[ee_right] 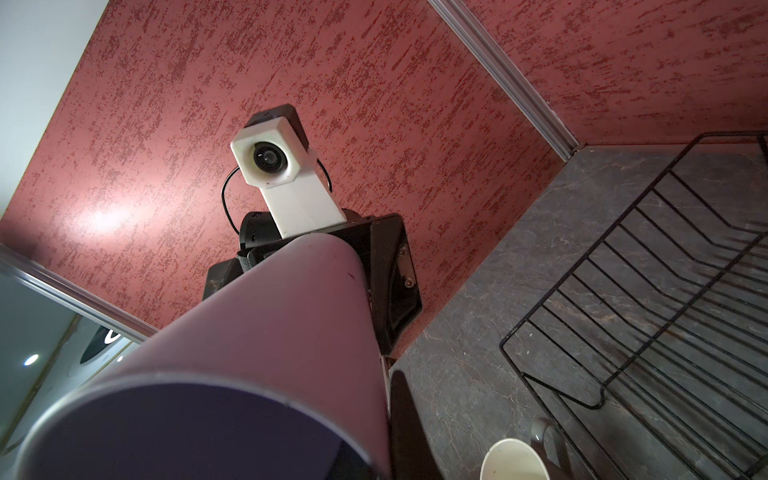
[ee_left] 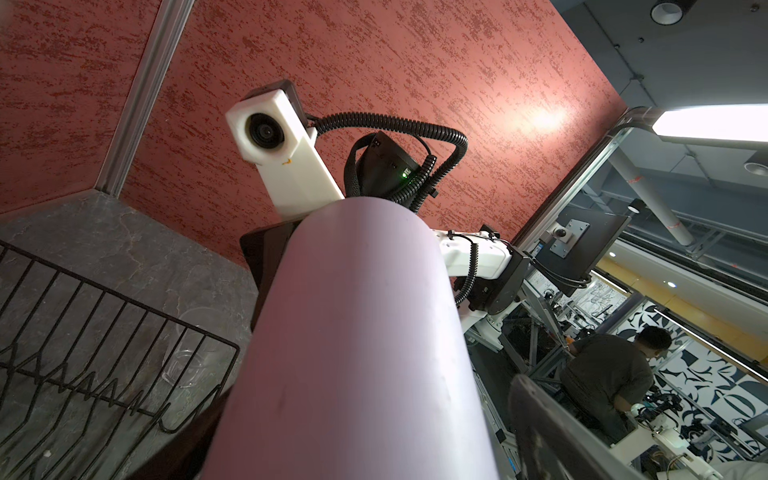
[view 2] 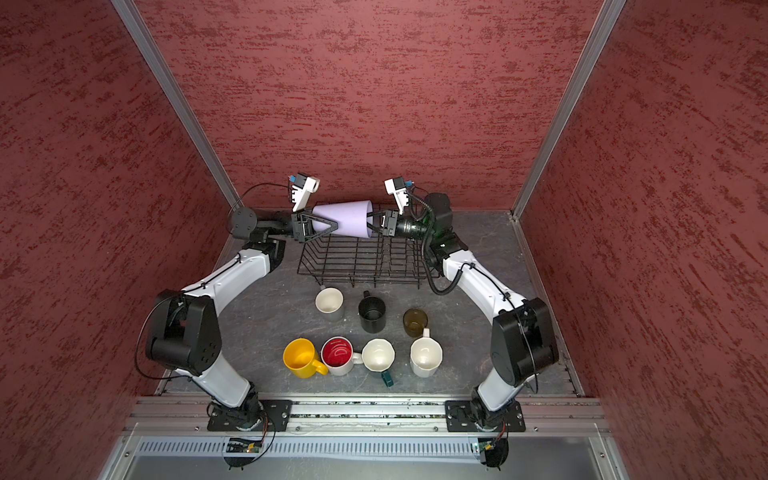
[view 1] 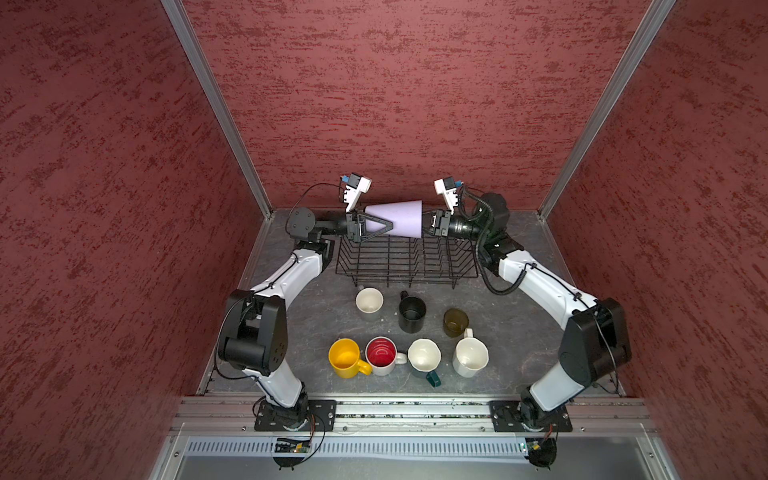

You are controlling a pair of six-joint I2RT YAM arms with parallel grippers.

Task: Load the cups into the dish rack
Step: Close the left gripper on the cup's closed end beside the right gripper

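Right jaws pinch lavender cup (view 1: 403, 218) by its rim; left jaws apparently gape around it.

Robotics lab: aluminium-framed booth (view 1: 215, 104), red panels (view 1: 415, 104); beyond it, cluttered workbenches (ee_left: 673, 436), mounted monitor (ee_left: 582, 237), person (ee_left: 609, 374) working.

Left arm (view 1: 286, 272), right arm (view 1: 544, 286): white shells, black joints. Right carries coiled black cable (view 1: 481, 257). Left gripper (view 1: 388, 223): black triangular frame.

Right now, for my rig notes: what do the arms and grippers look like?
Left arm and right arm: white shells, black joints. Left gripper and right gripper: black, open-frame fingers, white wrist cameras. A black coiled cable runs along the right arm.
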